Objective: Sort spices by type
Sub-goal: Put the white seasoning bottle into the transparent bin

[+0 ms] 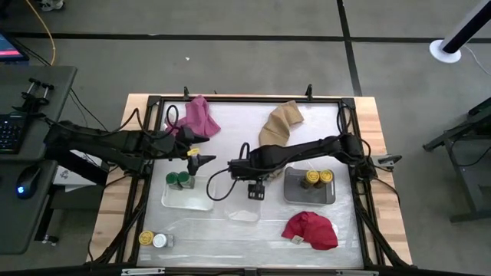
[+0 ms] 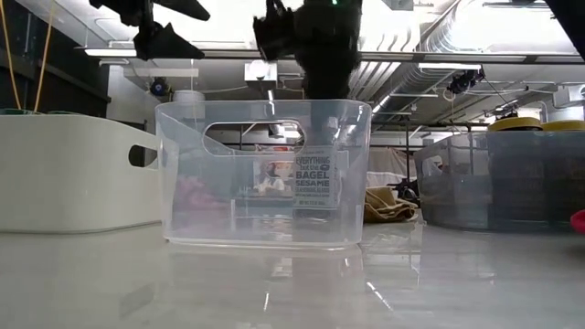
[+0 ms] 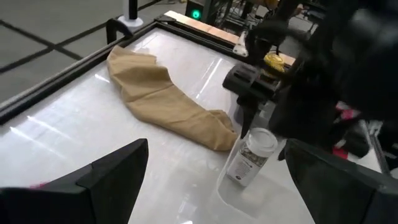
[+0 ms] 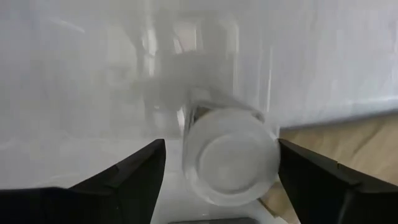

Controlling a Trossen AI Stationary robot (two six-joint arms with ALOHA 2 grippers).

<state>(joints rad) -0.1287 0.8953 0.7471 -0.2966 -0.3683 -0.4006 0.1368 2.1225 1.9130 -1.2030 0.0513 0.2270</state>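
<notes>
Below the right gripper in its wrist view, a white-lidded jar stands free between wide jaws. Low view reads its label inside the clear bin. Left wrist view shows the left gripper spread wide, short of the jar, tan cloth beyond.

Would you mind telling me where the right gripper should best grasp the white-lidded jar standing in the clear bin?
Probably by the white-lidded jar just under its cap, coming straight down from above. It stands upright inside the clear bin, whose walls block any sideways approach. The right gripper is open above it, fingers either side of the cap.
</notes>
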